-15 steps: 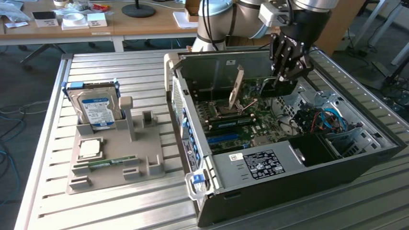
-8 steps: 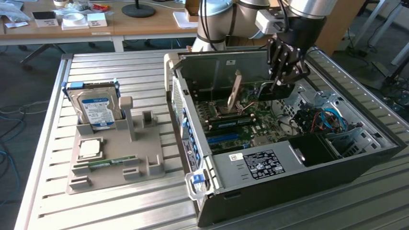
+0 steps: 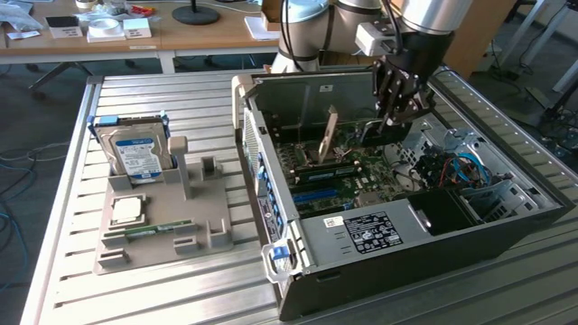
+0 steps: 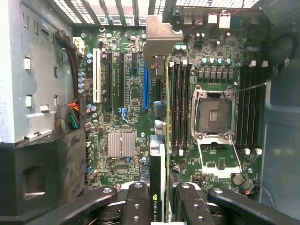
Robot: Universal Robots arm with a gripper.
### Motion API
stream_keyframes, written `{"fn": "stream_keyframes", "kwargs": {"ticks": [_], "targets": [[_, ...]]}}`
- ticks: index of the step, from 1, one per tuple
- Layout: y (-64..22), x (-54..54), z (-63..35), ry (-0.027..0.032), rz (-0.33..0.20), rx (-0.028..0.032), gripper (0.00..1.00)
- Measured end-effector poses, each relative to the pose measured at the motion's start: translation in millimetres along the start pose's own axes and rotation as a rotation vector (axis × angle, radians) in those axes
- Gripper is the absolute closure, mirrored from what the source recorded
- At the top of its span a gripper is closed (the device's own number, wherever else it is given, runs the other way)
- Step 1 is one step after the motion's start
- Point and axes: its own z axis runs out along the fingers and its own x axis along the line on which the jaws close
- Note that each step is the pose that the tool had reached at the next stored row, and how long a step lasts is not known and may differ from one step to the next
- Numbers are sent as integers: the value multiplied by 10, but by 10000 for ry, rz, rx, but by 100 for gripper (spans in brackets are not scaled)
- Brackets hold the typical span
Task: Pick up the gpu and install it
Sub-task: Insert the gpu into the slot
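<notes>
Dark fibreglass, thin and stiff: the gpu [image 4: 157, 173] stands edge-on, clamped in my gripper [image 4: 159, 205] above the motherboard [image 4: 122, 93] inside the case [image 3: 424, 250]. Light yet fragile, I judge; the board's bare edges are the safest hold, clear of its chips and contacts.

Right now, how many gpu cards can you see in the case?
1. The gpu is edge-on above the motherboard, held by the gripper, its bracket toward the rear vents. It hides whatever lies directly beneath.
</notes>
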Motion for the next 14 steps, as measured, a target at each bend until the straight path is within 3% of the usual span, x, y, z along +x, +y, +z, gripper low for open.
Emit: {"fn": "stream_keyframes", "kwargs": {"ticks": [7, 14], "targets": [[54, 3, 100, 2, -3, -1, 73], [90, 4, 138, 6, 50, 0, 73]]}}
